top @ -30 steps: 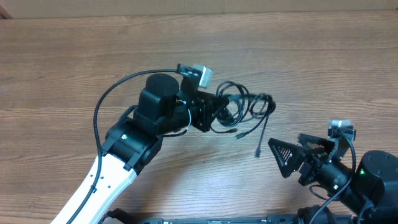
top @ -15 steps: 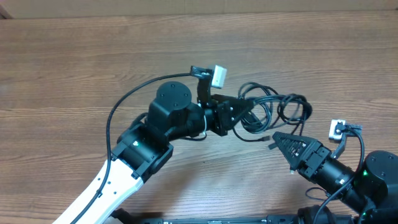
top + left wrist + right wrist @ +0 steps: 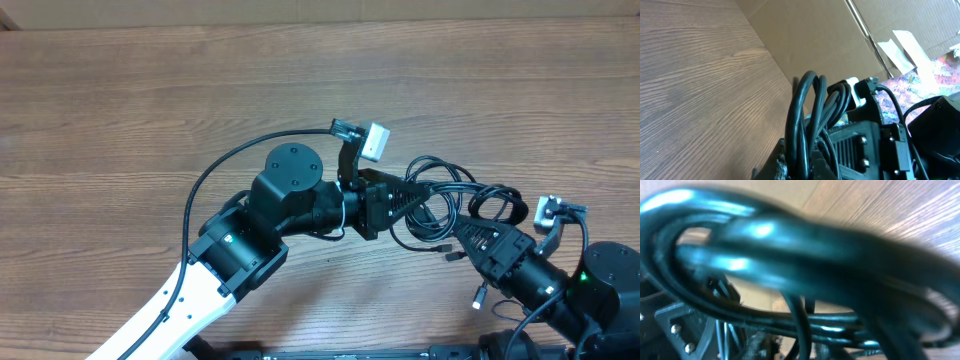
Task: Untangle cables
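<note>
Overhead, the left pincer (image 3: 415,195) is clenched on the cables (image 3: 455,195), its fingers pointing toward the robot's right with the strands pinched near their tips. The left wrist view shows several black strands rising in a tight arch out of that grip. From there the bundle spreads rightward over the table (image 3: 120,100) in overlapping loops. Its long axis therefore runs roughly left to right, from the left pincer toward the right arm (image 3: 590,285), with the outermost loop (image 3: 500,205) at the right end. The right pincer (image 3: 465,235) reaches in from the robot's side and meets the bundle at its near edge, just right of the left pincer's tips. Its wrist view is filled with blurred strands very close to the lens, and I cannot tell whether it is closed on any of them. One small plug end (image 3: 478,297) lies nearer the robot, beside the right arm. Both arms are at the bundle, so the coming move probably turns on the right pincer closing only briefly and opening again while the left pincer keeps hold of the bundle
</note>
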Motion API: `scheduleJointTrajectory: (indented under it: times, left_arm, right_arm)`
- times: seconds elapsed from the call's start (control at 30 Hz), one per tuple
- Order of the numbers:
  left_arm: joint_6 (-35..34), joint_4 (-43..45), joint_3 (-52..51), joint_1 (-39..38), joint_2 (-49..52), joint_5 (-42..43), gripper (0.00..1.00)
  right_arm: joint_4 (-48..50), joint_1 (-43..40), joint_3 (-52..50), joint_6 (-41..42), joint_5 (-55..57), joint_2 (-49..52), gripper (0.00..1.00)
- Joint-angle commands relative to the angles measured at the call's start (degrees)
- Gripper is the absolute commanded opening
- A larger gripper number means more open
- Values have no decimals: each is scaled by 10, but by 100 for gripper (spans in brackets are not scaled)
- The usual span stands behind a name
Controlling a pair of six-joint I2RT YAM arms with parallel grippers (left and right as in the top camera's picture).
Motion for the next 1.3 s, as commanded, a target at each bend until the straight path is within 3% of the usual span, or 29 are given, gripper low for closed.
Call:
scheduleJointTrajectory:
  times: [0.0, 0.2, 0.33, 0.43, 0.53, 0.7, 0.73, 0.8, 0.97, 1.27]
  left_arm:
    - [2, 7, 2, -4, -5, 14, 4]
    - [56, 6, 2, -3, -5, -30, 4]
    - [116, -21, 2, -3, -5, -153, 4]
    - [124, -74, 2, -3, -5, -262, 4]
    - [124, -79, 2, -3, -5, -298, 4]
    - [122, -78, 2, -3, -5, -274, 4]
    - [115, -75, 2, -3, -5, -261, 4]
    - [97, -64, 2, -3, -5, -222, 4]
    - [46, -29, 2, -5, -5, -135, 4]
    - [26, -12, 2, -42, -2, -127, 4]
  right_arm:
    - [-4, -1, 8, -4, 34, -4, 4]
    - [-5, -1, 8, -66, 33, -4, 4]
    - [-6, -1, 8, -113, 33, -4, 4]
    - [-7, -1, 8, -136, 31, -4, 4]
    - [-8, -1, 8, -145, 31, -4, 4]
    - [-11, -1, 8, -161, 31, -4, 4]
    - [-11, -1, 8, -161, 31, -4, 16]
    - [-11, -1, 8, -161, 31, -4, 56]
    - [-10, -1, 8, -161, 31, -4, 57]
    - [-7, -1, 8, -152, 31, -4, 50]
